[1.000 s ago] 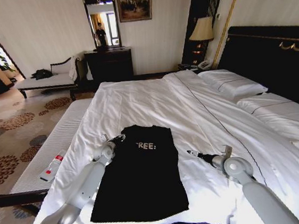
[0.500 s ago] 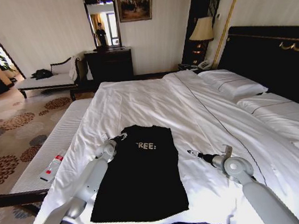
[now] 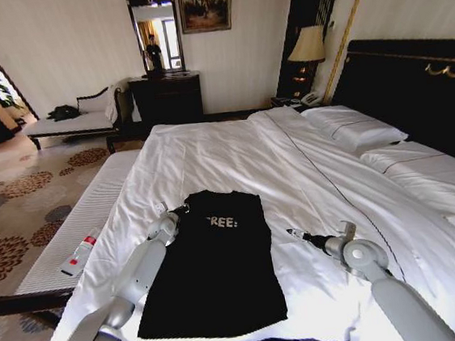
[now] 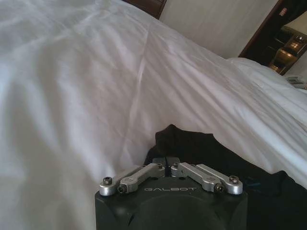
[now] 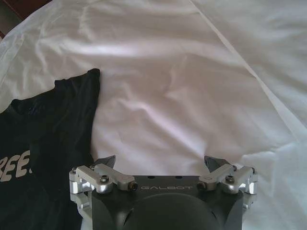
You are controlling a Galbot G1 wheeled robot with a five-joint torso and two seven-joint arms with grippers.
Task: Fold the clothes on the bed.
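Your left gripper (image 3: 184,209) pinches the shirt (image 3: 217,269) at its far-left corner, likely for a fold, while your right gripper (image 3: 293,233) waits just right, fingers spread.

A black T-shirt (image 3: 215,269) lay flat on the white bed (image 3: 309,170), near its foot edge and toward its left side. It was folded into a narrow lengthwise panel, collar end pointing toward the mirror and dresser, with white lettering reading "REE:" showing across the chest. The bed's duvet was lightly creased, and white pillows rested at its headboard edge.
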